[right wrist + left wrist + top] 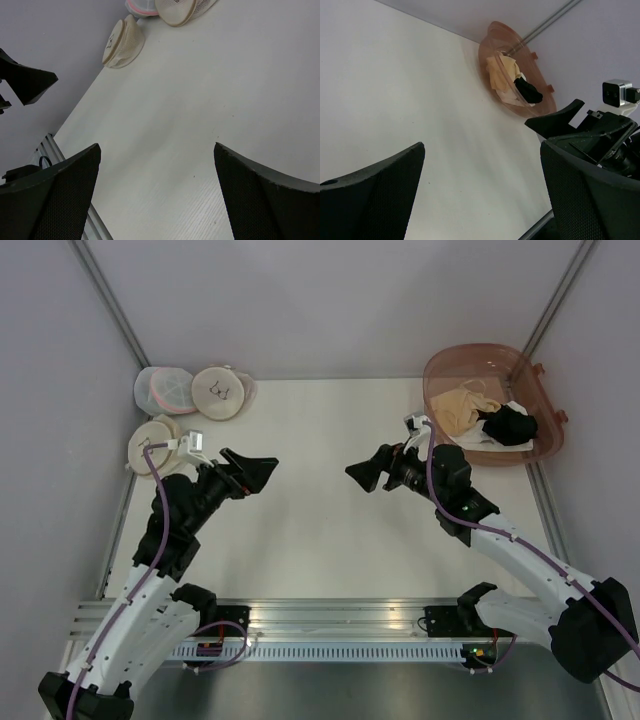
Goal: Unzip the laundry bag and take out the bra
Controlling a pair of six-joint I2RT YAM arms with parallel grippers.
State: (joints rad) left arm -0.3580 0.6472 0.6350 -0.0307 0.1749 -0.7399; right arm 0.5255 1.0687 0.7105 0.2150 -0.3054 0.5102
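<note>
Two round cream mesh laundry bags with a black bra drawing lie at the back left: one [220, 392] near the back wall, the other [152, 445] by the left wall, beside my left wrist. Both show in the right wrist view, the first [182, 10] and the second [123, 41]. No mustard-yellow bra shows. My left gripper [250, 472] [482, 165] is open and empty above the table's middle left. My right gripper [368, 472] [156, 150] is open and empty, facing it from the right.
A white mesh bag with pink trim [160, 390] lies in the back left corner. A brown translucent basket [535, 455] at the back right holds a pale beige garment [465, 405] and a black garment [508, 425]. Walls close the left, back and right.
</note>
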